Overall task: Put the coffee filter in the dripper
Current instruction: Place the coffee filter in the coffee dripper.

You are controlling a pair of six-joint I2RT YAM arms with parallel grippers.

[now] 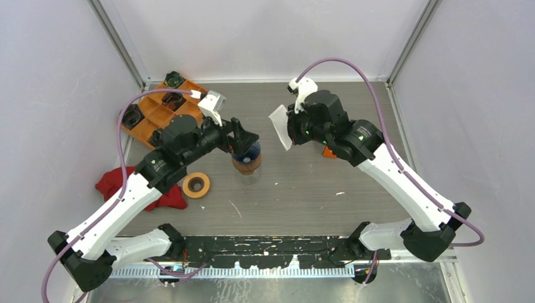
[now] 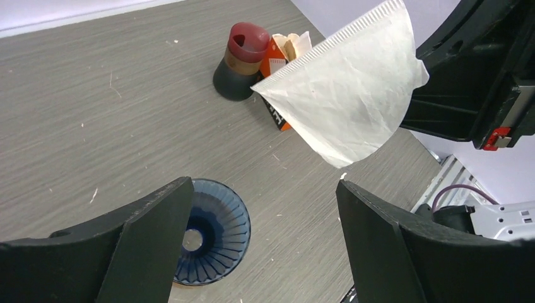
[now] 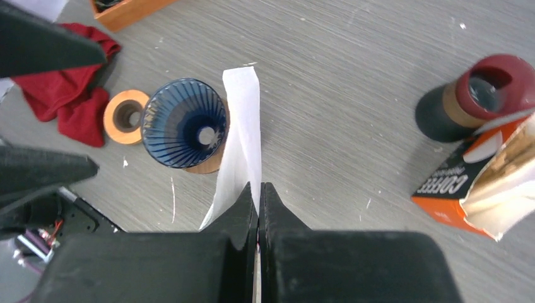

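Coffee filter (image 2: 344, 95) is hanging in the air over the table (image 1: 315, 189), apart from the surface; the right gripper (image 3: 258, 189) is pinching one edge, its fingers clenching flat on the paper. An orange tray (image 1: 161, 110) is sitting at the far left, a red cloth (image 1: 113, 183) lying nearer. The left gripper (image 2: 264, 184) is hovering over the blue dripper (image 2: 214, 227), fingers spread wide and grasping nothing. The dripper is standing just left of the filter, with an orange roll (image 1: 196, 185) beside it.

Pale walls (image 1: 265, 31) are standing behind and beside the left claw (image 1: 245, 136); grey wood-grain table (image 1: 315, 189) is lying beneath it; corner posts (image 1: 120, 44), possibly aluminium, are rising behind.
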